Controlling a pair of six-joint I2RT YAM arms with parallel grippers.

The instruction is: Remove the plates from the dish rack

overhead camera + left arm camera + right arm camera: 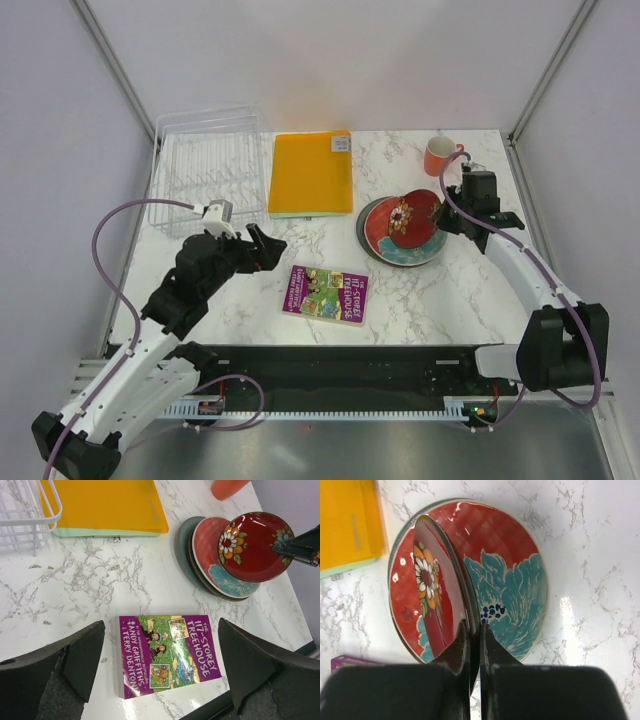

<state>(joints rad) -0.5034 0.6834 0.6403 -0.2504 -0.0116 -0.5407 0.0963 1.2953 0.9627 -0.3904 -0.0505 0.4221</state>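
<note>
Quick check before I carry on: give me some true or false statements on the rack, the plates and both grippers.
1. The dish rack holds one plate. False: only its wire dividers show inside.
2. The right gripper is shut on the small red plate. True.
3. The small red plate lies flat on the stack. False: it is tilted on edge over the red and teal plate.
4. The left gripper is open and empty. True.
5. The mug sits on the folder. False: it stands apart from the folder.
</note>
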